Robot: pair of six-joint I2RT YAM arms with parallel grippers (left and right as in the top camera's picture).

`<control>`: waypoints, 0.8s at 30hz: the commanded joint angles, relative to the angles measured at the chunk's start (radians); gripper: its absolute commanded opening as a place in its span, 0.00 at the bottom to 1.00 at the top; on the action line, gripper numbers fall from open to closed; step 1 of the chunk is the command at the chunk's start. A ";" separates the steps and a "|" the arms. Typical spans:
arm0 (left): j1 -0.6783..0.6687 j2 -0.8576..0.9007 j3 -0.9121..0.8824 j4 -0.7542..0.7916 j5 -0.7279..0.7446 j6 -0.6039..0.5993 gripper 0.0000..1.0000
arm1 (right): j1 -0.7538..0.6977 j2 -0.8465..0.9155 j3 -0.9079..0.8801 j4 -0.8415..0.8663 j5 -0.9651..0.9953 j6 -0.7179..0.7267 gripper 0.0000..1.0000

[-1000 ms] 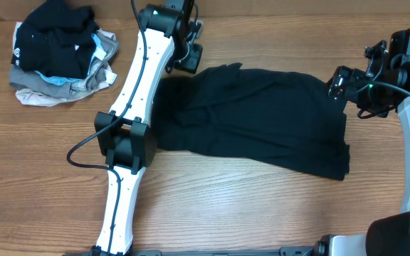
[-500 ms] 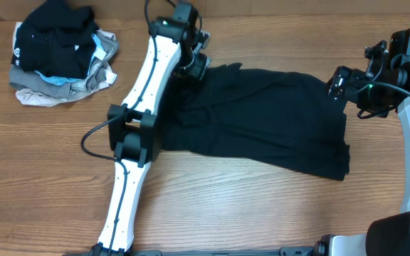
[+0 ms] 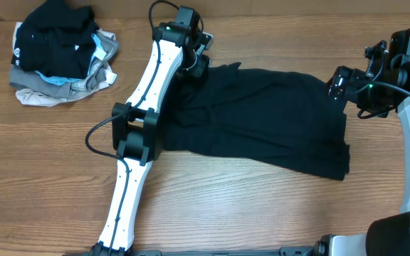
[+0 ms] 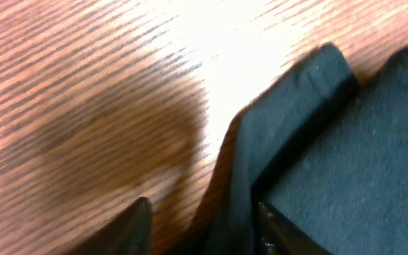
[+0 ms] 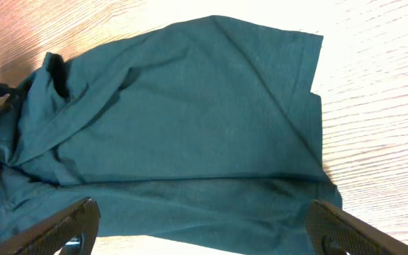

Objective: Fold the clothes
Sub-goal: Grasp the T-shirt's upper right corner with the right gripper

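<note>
Black garment (image 3: 262, 117): spread out mid-table, reaching toward 3 o'clock.
Left gripper (image 3: 199, 64): fingers spread, astride the garment's 11 o'clock edge.
Right gripper (image 3: 338, 84): fingers wide apart, at its 2 o'clock corner.
Clothes pile (image 3: 59, 53): heaped at 10 o'clock.

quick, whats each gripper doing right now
Left gripper: open, jaws astride the edge of the black garment, not clamped.
Right gripper: open, holding nothing.
</note>
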 commanded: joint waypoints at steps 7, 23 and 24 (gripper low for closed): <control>0.001 -0.006 0.014 0.018 0.033 0.010 0.08 | 0.002 -0.006 -0.004 0.003 0.002 -0.007 0.97; 0.078 -0.140 0.270 -0.091 -0.022 -0.096 0.04 | 0.002 -0.003 -0.004 0.123 0.002 -0.008 0.94; 0.081 -0.155 0.285 -0.092 -0.022 -0.102 0.04 | 0.002 0.000 -0.004 0.142 0.002 -0.011 0.94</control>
